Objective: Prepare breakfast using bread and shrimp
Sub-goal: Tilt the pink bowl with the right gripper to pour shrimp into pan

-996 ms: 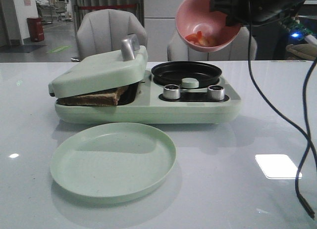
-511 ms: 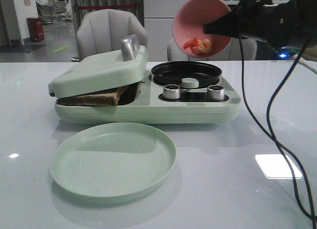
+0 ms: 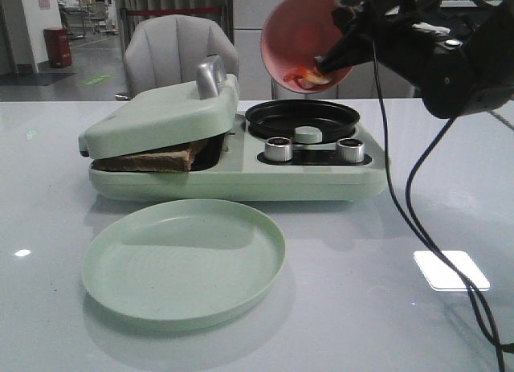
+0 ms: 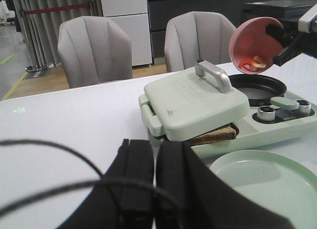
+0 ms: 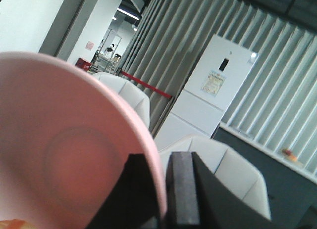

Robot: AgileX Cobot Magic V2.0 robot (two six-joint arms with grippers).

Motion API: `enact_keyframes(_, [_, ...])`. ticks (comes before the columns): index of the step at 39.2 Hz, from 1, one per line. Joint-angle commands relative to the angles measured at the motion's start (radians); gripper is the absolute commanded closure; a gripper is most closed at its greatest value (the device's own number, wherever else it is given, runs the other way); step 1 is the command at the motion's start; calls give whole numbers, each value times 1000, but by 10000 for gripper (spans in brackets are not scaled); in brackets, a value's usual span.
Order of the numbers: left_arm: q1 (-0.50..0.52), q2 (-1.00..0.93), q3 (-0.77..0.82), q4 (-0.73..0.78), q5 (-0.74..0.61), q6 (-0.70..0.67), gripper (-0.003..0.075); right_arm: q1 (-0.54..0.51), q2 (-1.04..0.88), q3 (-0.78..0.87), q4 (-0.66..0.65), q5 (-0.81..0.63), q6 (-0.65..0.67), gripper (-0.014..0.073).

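From the left wrist we see our left gripper (image 4: 154, 189) pressed narrow, holding nothing; bread (image 3: 152, 157) sits under the sandwich maker's lid (image 3: 161, 115). Our right gripper (image 5: 159, 189) pinches the tilted pink bowl (image 3: 299, 36), shrimp (image 3: 309, 76) above the frying pan (image 3: 301, 119).

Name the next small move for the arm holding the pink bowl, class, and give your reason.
Probably tip the bowl a little further. The right gripper grips its rim, and it hangs steeply tilted above the black pan. The shrimp sit at the lower lip, not yet fallen, so a bit more tilt should drop them into the pan.
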Motion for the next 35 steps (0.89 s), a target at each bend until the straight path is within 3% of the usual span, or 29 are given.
enact_keyframes(1, [-1, -9, -27, -14, -76, -9, 606, -2, -36, -29, -14, -142, -108, 471])
enact_keyframes(9, [-1, -9, -27, -14, -76, -9, 606, -2, 7, -29, -69, -182, -326, 471])
enact_keyframes(15, [-1, -9, -27, -14, -76, -9, 606, 7, 1, -30, -84, -183, -418, 471])
enact_keyframes(35, [-1, -9, -27, -14, -76, -9, 606, 17, -45, -75, -74, -183, -521, 471])
